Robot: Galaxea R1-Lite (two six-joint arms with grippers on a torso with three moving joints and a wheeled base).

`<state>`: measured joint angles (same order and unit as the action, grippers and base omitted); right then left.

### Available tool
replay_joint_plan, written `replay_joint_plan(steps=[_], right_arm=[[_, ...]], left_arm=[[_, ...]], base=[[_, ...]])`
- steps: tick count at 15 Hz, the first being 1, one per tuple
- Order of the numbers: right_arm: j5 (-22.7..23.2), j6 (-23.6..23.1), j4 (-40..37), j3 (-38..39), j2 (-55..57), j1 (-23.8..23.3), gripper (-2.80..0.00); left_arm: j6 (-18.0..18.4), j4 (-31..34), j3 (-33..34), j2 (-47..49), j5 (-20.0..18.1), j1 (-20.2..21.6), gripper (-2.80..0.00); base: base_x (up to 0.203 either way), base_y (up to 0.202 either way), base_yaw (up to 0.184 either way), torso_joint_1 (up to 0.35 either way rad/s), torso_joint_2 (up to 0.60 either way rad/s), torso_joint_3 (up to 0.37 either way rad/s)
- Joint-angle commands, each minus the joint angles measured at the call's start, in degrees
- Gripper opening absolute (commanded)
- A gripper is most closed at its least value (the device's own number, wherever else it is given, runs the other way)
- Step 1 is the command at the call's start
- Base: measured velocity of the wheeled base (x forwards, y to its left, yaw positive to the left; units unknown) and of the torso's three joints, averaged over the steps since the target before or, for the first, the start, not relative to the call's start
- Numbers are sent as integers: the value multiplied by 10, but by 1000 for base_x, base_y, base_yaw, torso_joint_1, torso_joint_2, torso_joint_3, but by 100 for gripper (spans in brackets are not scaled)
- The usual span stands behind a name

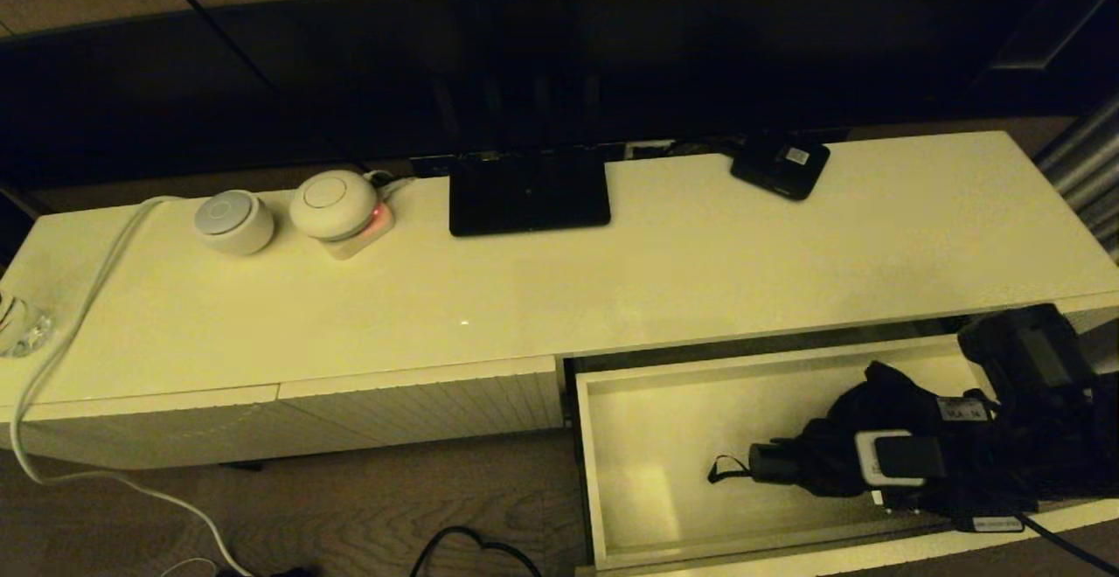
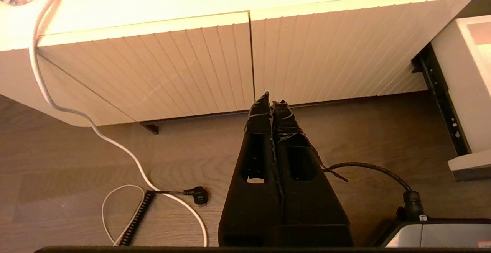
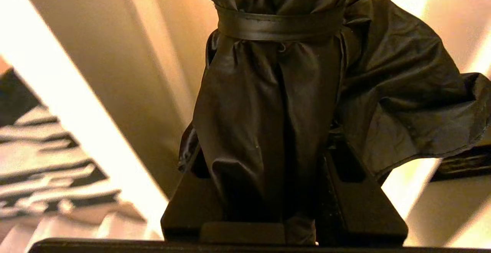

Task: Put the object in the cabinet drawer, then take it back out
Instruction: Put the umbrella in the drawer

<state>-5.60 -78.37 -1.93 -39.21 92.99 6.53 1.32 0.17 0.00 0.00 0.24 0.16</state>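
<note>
The cabinet drawer stands pulled out at the lower right, showing its plain cream interior; its side wall shows in the left wrist view. The black folding umbrella is inside it, its handle and thin wrist loop pointing left. My right gripper reaches in from the right and is shut on the umbrella's bunched fabric, a finger on either side. My left gripper is shut and empty, low before the closed ribbed fronts, and does not show in the head view.
On the cabinet top stand a flat black stand plate, a small black box with a white label and two round white devices. A white cable trails off the left end. Closed ribbed fronts lie left of the drawer; cords lie on the floor.
</note>
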Motion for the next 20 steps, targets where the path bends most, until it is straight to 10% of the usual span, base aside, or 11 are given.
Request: replay_joint_plan(steps=[1, 11, 12, 20], right_arm=[[4, -3, 3, 6, 18, -6, -280], [63, 20, 74, 47, -7, -4, -280], [68, 20, 76, 49, -7, -5, -21], [72, 23, 69, 33, -70, -4, 0]], left_arm=[[0, 0, 2, 0, 0, 0, -280], [0, 0, 2, 0, 0, 0, -280], [0, 0, 2, 0, 0, 0, -280], [0, 0, 2, 0, 0, 0, -280]], base=[[0, 0, 0, 0, 0, 0], [0, 0, 0, 0, 0, 0], [0, 0, 0, 0, 0, 0], [0, 0, 0, 0, 0, 0]])
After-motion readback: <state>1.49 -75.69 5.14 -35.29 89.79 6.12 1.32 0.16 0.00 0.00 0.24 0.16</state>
